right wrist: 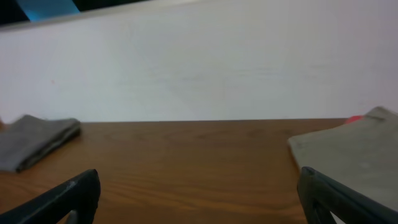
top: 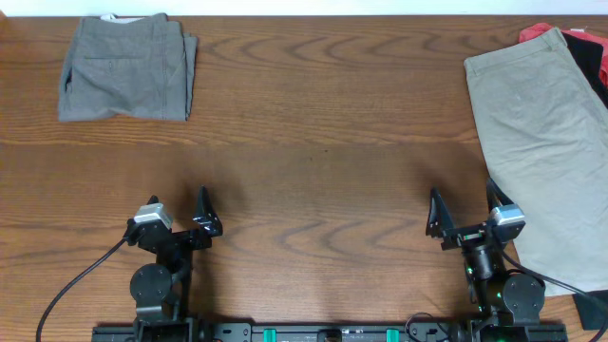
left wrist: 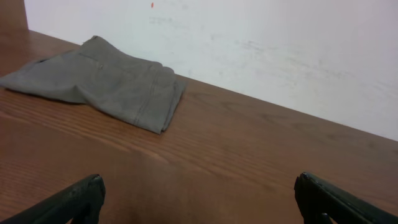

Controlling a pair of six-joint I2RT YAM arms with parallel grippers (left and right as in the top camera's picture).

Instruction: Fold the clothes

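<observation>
We hold both arms raised at the near edge of the brown wooden table [top: 313,142], each parked over bare wood.

Our left gripper [top: 178,207] sits toward the near left of the table. Its black fingers [left wrist: 81,196] are spread wide apart, with nothing between them but tabletop. Our right gripper [top: 464,204] sits toward the near right of the table, its jaws likewise released and empty.

A folded grey pair of shorts [top: 128,66] lies at the far left corner of the table, a neat flat bundle well apart from both grippers.

A large beige pair of trousers [top: 546,142] lies spread out and unfolded along the table's right side, running from the far edge down toward the near edge. Its near part lies just beside our right arm, and in the overhead view the arm's base overlaps the cloth.

At the far right corner of the table, a red garment [top: 543,33] and a black garment [top: 589,52] peek out from behind the beige trousers.

A black cable [top: 76,285] trails off the near left of the table from our left arm.
</observation>
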